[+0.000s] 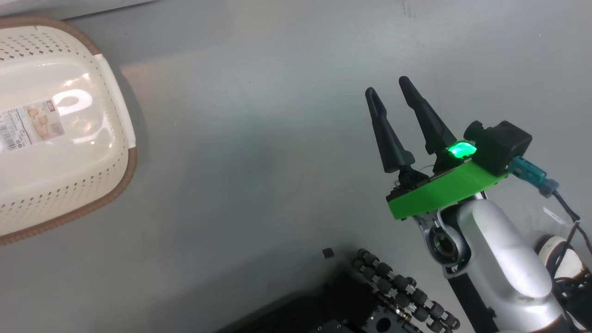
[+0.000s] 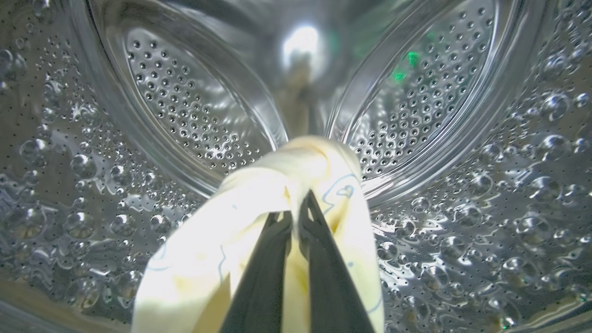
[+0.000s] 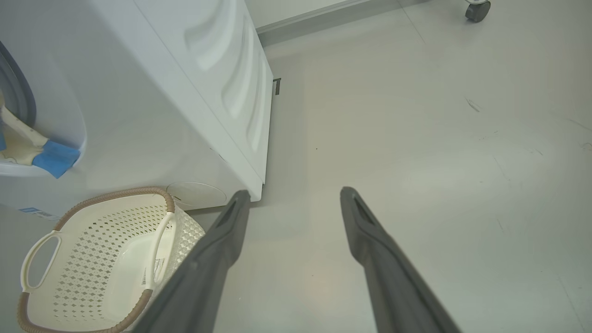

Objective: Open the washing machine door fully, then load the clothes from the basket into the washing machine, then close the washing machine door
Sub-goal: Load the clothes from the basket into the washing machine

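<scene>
Inside the washing machine's perforated steel drum, the left hand is pinched closed on a soft pale yellow garment — cloth draped over its tips, which point at the drum's back wall. On the grey floor sits the cream perforated plastic basket (apparently empty); further right, the right hand hovers, fingers spread, holding nothing.
</scene>
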You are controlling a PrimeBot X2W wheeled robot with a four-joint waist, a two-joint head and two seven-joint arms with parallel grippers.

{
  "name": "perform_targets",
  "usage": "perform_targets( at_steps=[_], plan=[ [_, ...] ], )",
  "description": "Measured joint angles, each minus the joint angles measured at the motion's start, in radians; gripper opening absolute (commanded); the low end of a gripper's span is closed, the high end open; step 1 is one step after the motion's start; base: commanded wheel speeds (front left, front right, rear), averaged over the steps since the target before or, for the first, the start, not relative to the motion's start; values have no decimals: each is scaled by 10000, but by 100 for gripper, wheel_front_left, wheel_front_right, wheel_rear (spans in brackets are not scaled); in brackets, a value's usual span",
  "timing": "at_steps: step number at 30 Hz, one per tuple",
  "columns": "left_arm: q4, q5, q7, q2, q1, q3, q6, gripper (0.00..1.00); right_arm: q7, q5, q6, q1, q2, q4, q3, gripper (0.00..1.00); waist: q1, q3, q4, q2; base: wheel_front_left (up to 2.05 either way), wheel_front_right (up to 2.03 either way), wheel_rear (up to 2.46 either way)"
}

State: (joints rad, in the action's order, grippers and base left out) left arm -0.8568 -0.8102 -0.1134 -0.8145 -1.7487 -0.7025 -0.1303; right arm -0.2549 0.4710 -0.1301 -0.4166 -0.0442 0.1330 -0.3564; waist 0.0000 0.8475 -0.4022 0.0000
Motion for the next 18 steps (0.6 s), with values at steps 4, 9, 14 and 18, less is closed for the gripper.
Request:
perform_targets(
  at_steps=[4, 9, 14, 18],
  plan=[
    [-324, -71, 249, 17, 104, -556, 0, 0, 0, 0, 0, 0, 0, -2, -6, 100, 0, 8, -16, 0, 0, 0, 0],
    [-740, -127, 541, 59, 147, -1185, -8, 0, 0, 0, 0, 0, 0, 8, -48, 100, 0, -31, -50, 0, 0, 0, 0],
    [-1039, -362, 493, 90, 135, -1455, -8, 92, 0, 42, 0, 0, 0, 12, -79, 100, 0, -103, -74, 0, 0, 0, 0],
    [-1231, -470, 167, 167, 65, -1651, -8, 100, 0, 42, 0, 1, 0, 29, -67, 100, -1, -160, -36, 0, 0, 0, 0]
  ],
)
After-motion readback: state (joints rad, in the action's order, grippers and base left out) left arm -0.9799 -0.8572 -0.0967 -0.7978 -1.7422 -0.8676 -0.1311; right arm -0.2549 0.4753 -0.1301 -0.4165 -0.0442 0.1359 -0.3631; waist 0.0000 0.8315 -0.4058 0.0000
